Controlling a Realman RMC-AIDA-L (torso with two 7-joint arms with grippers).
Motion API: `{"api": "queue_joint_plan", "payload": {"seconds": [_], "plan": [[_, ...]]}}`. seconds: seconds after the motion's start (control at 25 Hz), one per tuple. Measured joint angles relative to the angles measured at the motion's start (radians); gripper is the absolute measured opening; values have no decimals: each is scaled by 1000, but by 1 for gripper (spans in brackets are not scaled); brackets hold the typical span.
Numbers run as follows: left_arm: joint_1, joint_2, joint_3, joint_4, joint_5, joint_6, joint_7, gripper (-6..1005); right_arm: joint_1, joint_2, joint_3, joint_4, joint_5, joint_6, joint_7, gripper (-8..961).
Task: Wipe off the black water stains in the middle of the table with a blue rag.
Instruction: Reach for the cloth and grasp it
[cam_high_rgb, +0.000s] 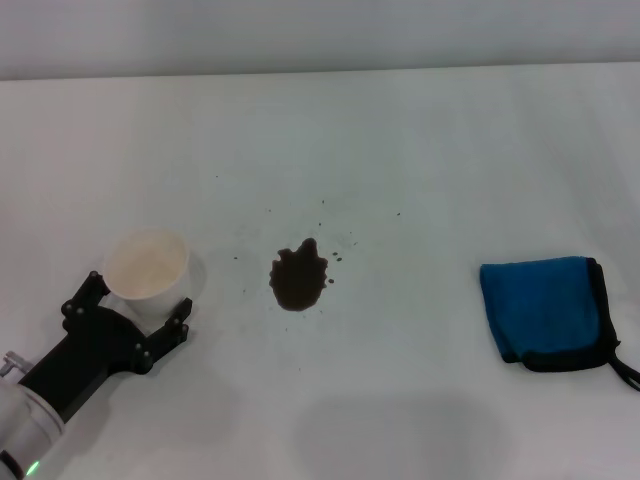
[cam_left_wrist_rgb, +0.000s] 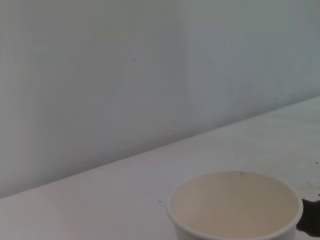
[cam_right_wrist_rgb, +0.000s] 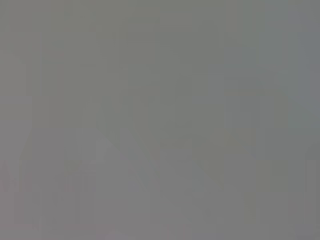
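The black water stains (cam_high_rgb: 298, 279) form a dark blotch in the middle of the white table (cam_high_rgb: 400, 150), with small specks around it. The blue rag (cam_high_rgb: 545, 308), folded and black-edged with a small loop, lies flat at the right. My left gripper (cam_high_rgb: 140, 295) is at the left, its black fingers (cam_high_rgb: 178, 318) spread on either side of a white paper cup (cam_high_rgb: 147, 263). The cup also shows in the left wrist view (cam_left_wrist_rgb: 235, 202). My right gripper is out of view; the right wrist view shows only plain grey.
The white paper cup stands upright and looks empty, left of the stain. A pale wall (cam_high_rgb: 320, 30) runs behind the table's far edge.
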Motion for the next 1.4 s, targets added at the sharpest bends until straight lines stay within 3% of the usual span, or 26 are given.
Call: {"api": "queue_joint_plan", "payload": {"seconds": [0.12, 0.4, 0.64, 0.76, 0.92, 1.04, 1.12, 1.4], "plan": [[0, 0, 0, 0, 2, 1, 16, 847, -4, 0, -1, 0, 0, 2, 0, 842], [34, 0, -1, 2, 2, 36, 30, 887, -8, 0, 1, 1, 0, 3, 0, 842], [125, 2, -1, -5, -34, 135, 38, 893, -10, 0, 7, 0, 6, -2, 26, 842], [167, 2, -1, -9, -67, 167, 38, 893, -14, -5, 7, -19, 7, -34, 146, 842], [217, 3, -1, -10, -148, 203, 38, 893, -38, -23, -17, -143, -26, -188, 497, 842], [236, 5, -1, -27, -229, 231, 38, 893, -55, -57, -44, -284, -184, -364, 886, 841], [240, 5, -1, -48, -271, 245, 36, 893, -50, -84, -45, -333, -294, -407, 1076, 841], [225, 6, -1, -91, -380, 277, 31, 893, 44, -250, -64, -427, -720, -233, 1591, 842]]}}
